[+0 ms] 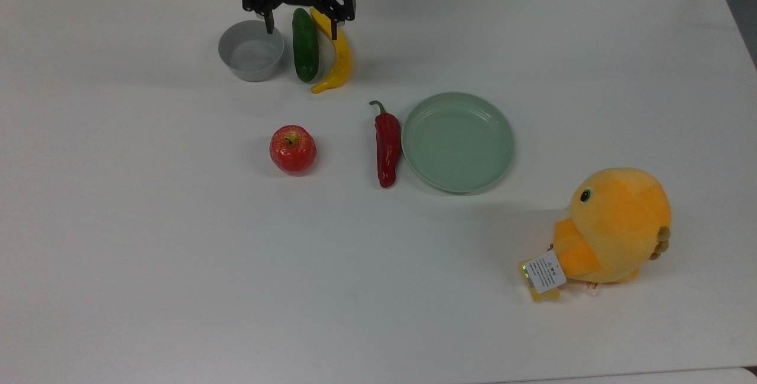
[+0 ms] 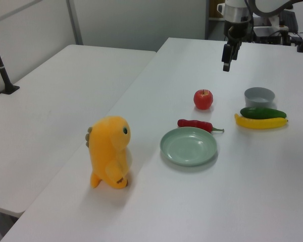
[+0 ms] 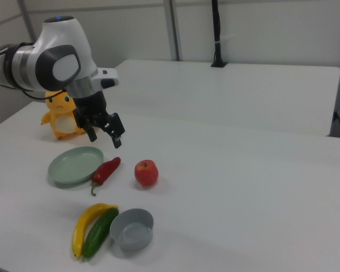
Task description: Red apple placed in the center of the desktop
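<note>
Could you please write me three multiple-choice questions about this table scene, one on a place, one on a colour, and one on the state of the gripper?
1. In the top view, what lies right beside the green plate, at its left edge?
A. the red apple
B. the red chili pepper
C. the grey bowl

2. What colour is the plush toy?
A. orange-yellow
B. blue
C. white

3. How is the gripper?
A. shut on the apple
B. shut on the banana
C. open and holding nothing

Answers:
1. B, the red chili pepper lies along the plate's rim.
2. A, the plush toy is orange-yellow.
3. C, the gripper hangs open above the cucumber, while the red apple sits alone on the desktop.
</note>
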Motion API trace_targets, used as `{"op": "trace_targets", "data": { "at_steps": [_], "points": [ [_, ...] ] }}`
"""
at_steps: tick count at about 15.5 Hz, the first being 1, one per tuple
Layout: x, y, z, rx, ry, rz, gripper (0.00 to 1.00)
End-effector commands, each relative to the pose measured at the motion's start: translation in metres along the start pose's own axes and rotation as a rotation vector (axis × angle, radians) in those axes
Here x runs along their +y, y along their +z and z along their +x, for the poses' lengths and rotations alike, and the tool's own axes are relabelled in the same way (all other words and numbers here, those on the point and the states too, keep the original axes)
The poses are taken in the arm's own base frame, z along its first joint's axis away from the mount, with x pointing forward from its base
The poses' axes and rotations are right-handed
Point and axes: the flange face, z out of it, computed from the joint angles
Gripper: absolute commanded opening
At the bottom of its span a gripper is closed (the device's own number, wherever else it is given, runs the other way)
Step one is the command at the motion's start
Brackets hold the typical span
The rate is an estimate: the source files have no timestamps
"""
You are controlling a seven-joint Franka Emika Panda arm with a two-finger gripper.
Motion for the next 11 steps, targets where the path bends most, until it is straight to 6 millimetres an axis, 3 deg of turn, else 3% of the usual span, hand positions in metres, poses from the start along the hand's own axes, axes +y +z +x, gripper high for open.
{"op": "trace_targets", "data": {
  "at_steps": [1, 11],
  "points": [
    [-0.003, -0.001, -0.008, -0.019, -0.027, -0.012, 1.0],
    [0.012, -0.002, -0.005, -0.028, 0.004, -0.005, 1.0]
  ]
}}
